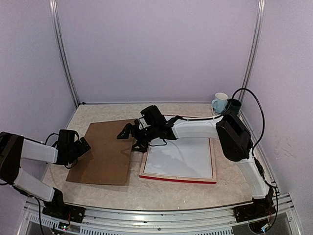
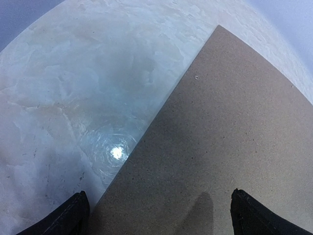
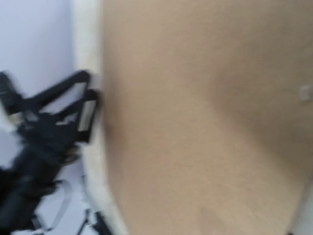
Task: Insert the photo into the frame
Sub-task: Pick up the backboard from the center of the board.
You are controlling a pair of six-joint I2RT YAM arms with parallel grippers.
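Right gripper [image 1: 129, 138] is out over the upper right corner of the brown board [image 1: 105, 152], jaws spread wide, nothing between them that I can see. My wrist view on that side is a blur: tan board fills nearly all of it, and my own fingers don't show there.

Left gripper [image 2: 157, 210] hangs low at the board's left edge. Both fingers [image 2: 68, 220] sit at the bottom corners of that wrist view, well apart, with the board's edge running up between them. Empty too.

Now, the photo. I'm looking for a red sunset print and I can't find it in any view. The frame [image 1: 178, 179] lies flat at centre right of the top view, red strip along its lower edge, pale wood up the sides, and its inside reads plain white. Whether that white is a sheet lying in it or just glare, I can't tell. The print could also be under the board, but that's only a guess.

So the step in hand, as I judge it, is the board. It lies just beside the frame's left side, right under my right jaws. To do it well I'd come down on a corner with one finger under the edge, since a thin flat sheet on the table [image 1: 161, 193] gives little to bite. The left gripper can press on the far edge so the board doesn't skate, and I'd lift slowly without nudging the frame.
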